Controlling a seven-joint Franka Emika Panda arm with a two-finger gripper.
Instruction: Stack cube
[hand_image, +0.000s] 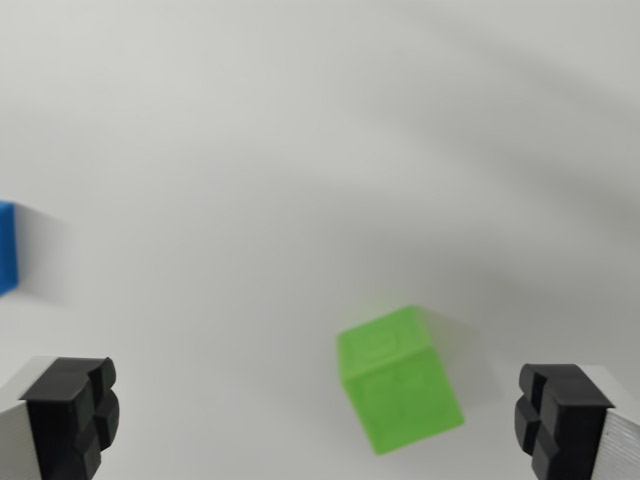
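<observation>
The gripper (318, 420) was observed with its jaws spread wide and nothing held between them. One black finger pad (72, 415) was seen at the lower corner on the wrist view's left, and the other pad (556, 418) at the lower corner on the wrist view's right. A green cube (398, 381) was found resting on the white bench (300, 150), between the two pads but nearer the one on the wrist view's right, and touching neither. The cube was turned at an angle to the line between the pads, with its top face and one side face visible. A blue cube (7, 248) was noted at the edge of the frame on the wrist view's left, only partly in view, well apart from the green cube. Slight blur was recorded across the frame.
</observation>
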